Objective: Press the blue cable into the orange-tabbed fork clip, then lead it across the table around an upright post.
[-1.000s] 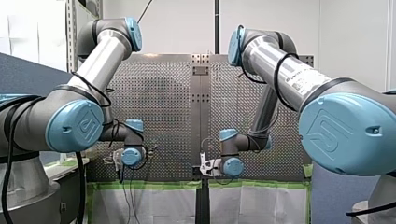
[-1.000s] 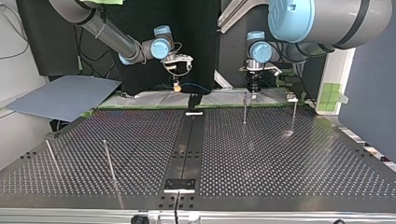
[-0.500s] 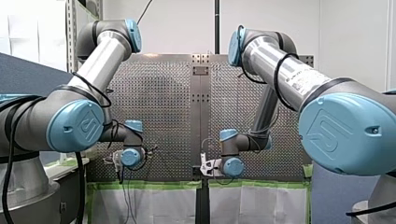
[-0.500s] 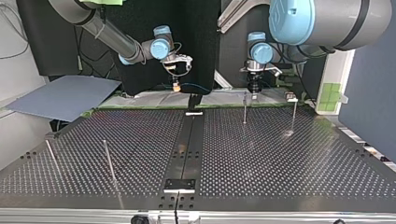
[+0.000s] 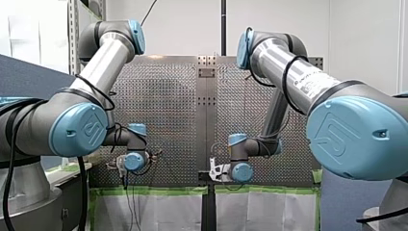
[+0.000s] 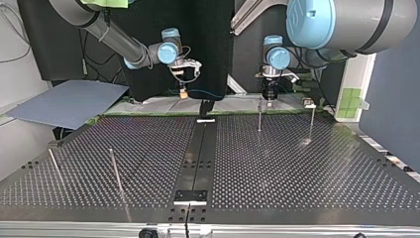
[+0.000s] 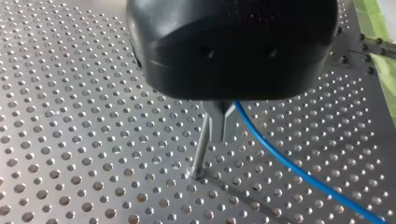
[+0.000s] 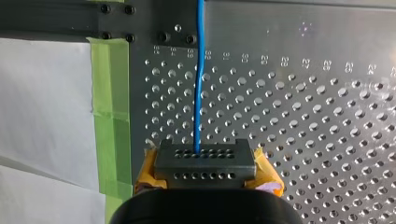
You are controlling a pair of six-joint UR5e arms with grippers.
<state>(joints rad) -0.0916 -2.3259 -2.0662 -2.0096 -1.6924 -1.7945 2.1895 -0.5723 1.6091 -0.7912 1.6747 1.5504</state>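
The blue cable (image 8: 200, 93) runs straight ahead from my right gripper (image 8: 205, 158), whose yellow-padded fingers are shut on it. In the top view my right gripper (image 6: 183, 92) hangs over the table's far edge at the left of the middle, with the cable (image 6: 204, 92) trailing to the view's right. My left gripper (image 7: 221, 127) has its metal fingers shut, and the cable (image 7: 299, 172) leaves them to one side. An upright post (image 7: 201, 149) stands right beside those fingers. A flat dark plate lies across the centre seam; no orange tab shows.
Another post (image 6: 311, 121) stands at the top view's right, and two leaning posts (image 6: 115, 171) at its left. A blue-grey sheet (image 6: 69, 101) lies off the far left corner. Green tape (image 8: 109, 116) lines the table edge by my right gripper.
In the top view my right gripper has shifted a little to the left with the cable. My left gripper has barely moved beside the post.
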